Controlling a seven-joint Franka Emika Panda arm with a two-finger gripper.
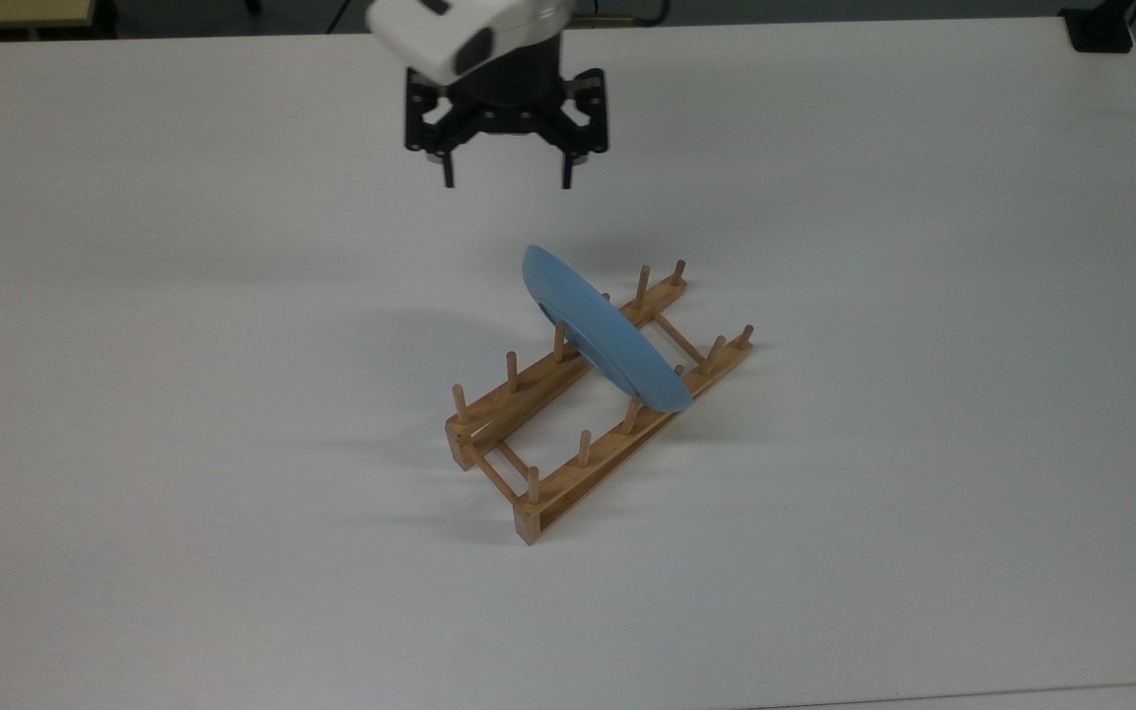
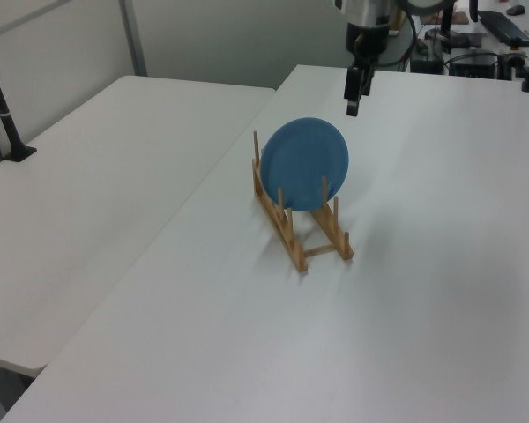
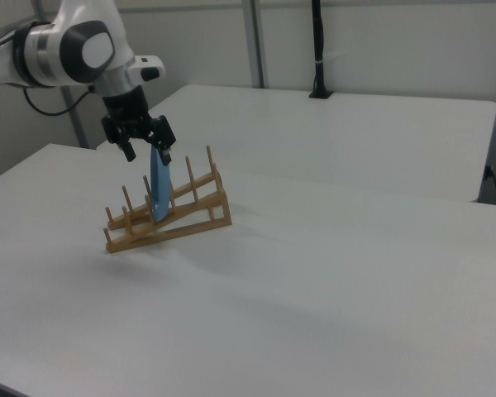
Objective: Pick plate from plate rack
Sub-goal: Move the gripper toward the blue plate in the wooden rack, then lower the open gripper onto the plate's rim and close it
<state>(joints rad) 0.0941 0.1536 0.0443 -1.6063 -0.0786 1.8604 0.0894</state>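
While the plate (image 1: 605, 338) stood on edge between the pegs of the rack (image 1: 596, 407) near the middle of the white table (image 1: 923, 444), the gripper (image 1: 507, 183) hung in the air at about eleven o'clock from it in the top view, touching nothing. Its two fingers were spread wide and pointed down, with nothing between them. Seen in the left view, the gripper (image 2: 352, 107) was at one o'clock from the plate (image 2: 305, 165), just above its upper rim.
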